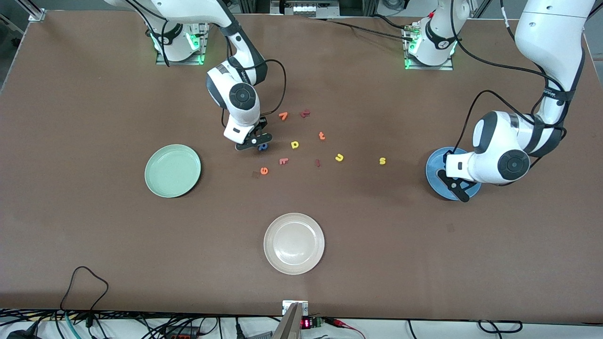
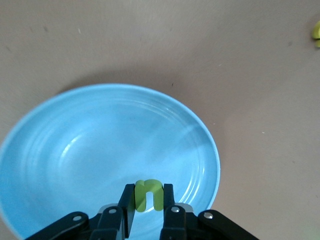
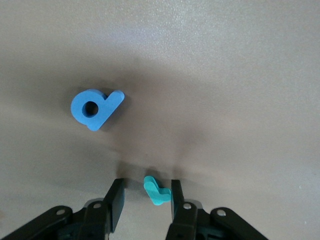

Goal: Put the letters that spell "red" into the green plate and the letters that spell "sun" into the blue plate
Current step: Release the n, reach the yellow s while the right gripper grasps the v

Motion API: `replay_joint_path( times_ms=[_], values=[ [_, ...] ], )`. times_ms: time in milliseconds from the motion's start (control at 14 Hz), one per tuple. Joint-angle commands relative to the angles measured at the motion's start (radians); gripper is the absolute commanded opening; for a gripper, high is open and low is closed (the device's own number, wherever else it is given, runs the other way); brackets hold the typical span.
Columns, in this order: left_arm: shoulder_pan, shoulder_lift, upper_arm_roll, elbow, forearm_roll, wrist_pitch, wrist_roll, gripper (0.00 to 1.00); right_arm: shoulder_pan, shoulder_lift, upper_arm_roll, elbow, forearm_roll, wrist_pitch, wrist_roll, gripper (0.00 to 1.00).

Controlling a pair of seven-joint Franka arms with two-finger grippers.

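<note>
Your left gripper (image 2: 148,200) pinches the green "n" (image 2: 148,194) upright, legs down, over the blue plate (image 2: 75,150). Your right gripper (image 3: 146,196) stands half-open around the teal "r" (image 3: 155,190) on the table (image 1: 94,94), beside the blue "d" (image 3: 95,108).

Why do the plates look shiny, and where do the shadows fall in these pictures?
Left wrist view: soft glare streaks across the blue plate, where the left gripper holds the green n. Right wrist view: dark shadow on the table around the blue d. Front view: the cream plate has a faint sheen.
</note>
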Motion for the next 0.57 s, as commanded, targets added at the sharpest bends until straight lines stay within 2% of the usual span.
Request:
replay_joint_path(
  times_ms=[0, 71, 214, 500],
  values=[
    [0.026, -0.021, -0.015, -0.053, 0.015, 0.058, -0.031, 0.90, 0.005, -0.012, -0.005, 0.001, -0.005, -0.013, -0.016, 0.46],
    [0.026, -0.031, -0.018, -0.049, 0.015, 0.047, -0.033, 1.00, 0.005, -0.014, -0.005, 0.002, -0.007, -0.013, -0.024, 0.46],
    [0.014, -0.062, -0.021, -0.040, 0.015, 0.006, -0.062, 1.00, 0.003, -0.014, -0.009, 0.008, -0.007, -0.013, -0.041, 0.46],
    [0.018, -0.094, -0.159, -0.042, 0.002, -0.049, -0.322, 1.00, -0.001, -0.019, -0.011, 0.013, -0.007, -0.013, -0.036, 0.46]
  ],
)
